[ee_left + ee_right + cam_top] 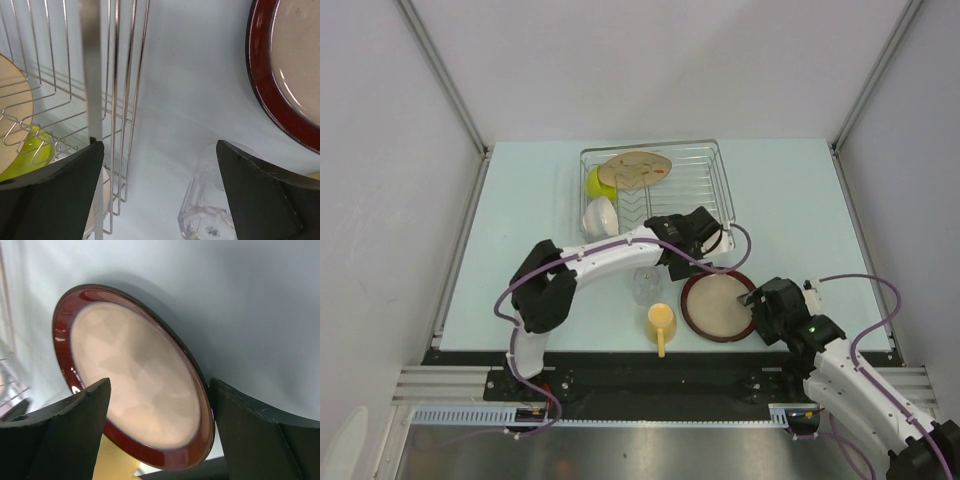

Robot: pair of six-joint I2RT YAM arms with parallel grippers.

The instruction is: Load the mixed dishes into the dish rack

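Note:
The dish rack [708, 175] stands at the back middle and holds a lime-green bowl [593, 183], a white bowl [600, 216] and a tan oval piece [635, 168]. The clear glass [646, 285], the yellow mug [661, 322] and the tan plate with red-brown rim [718, 305] sit on the table in front of it. My left gripper [712, 240] is open and empty by the rack's front right corner; its wrist view shows the rack wires [116, 100], glass [207, 212] and plate [285, 75]. My right gripper [160, 425] is open, with the plate's near rim [200, 450] between its fingers.
The pale blue table [520, 220] is bounded by white walls at the back and sides. The left arm [610, 250] stretches across just in front of the rack, above the glass. The mug [112, 462] lies close beside the plate.

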